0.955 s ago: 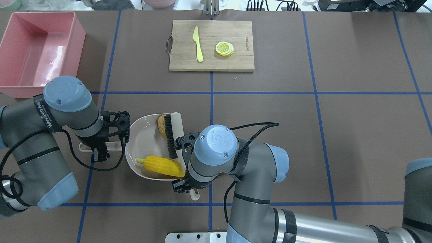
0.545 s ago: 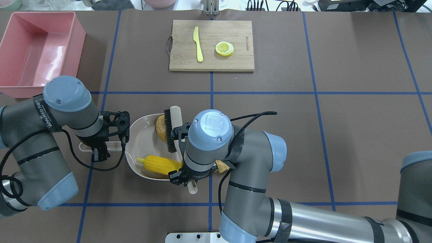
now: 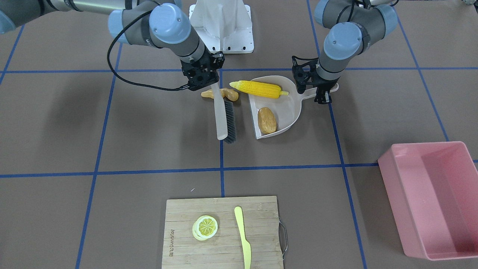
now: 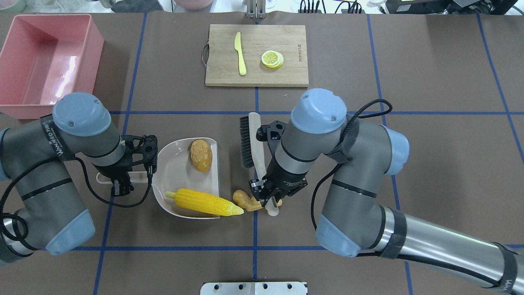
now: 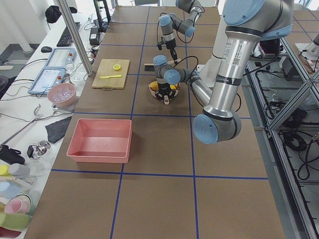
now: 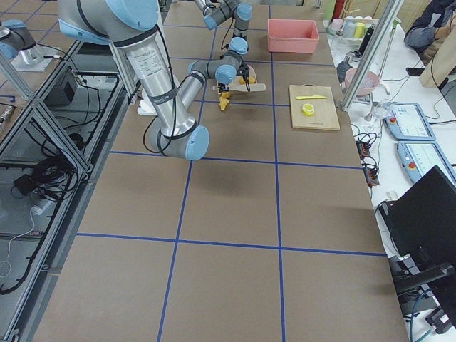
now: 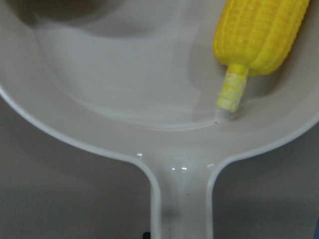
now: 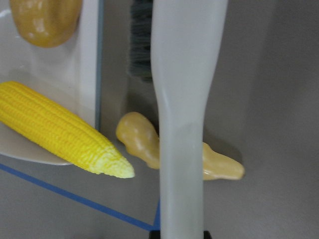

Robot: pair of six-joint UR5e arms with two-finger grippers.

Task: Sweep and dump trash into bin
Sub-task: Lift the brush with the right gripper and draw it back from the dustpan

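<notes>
The left pincer is shut tight on the handle of the beige dustpan. The dustpan sits on the desk, near the robot and a bit to the left, with its open side facing right.

Two bits of trash are inside it. The yellow corn cob lies along the near side, and its tip pokes out over the open edge. The brown-orange potato rests at the far side of the dustpan.

The tan ginger root is not in the dustpan. It lies on the desk just right of the open edge, close to the corn tip but not touching it.

The right pincer grips the handle of the brush. The handle passes right over the ginger root. The dark bristles face the dustpan, with a gap of bare desk between them.

The pink bin stands at the far left corner of the desk, well apart from the dustpan.
</notes>
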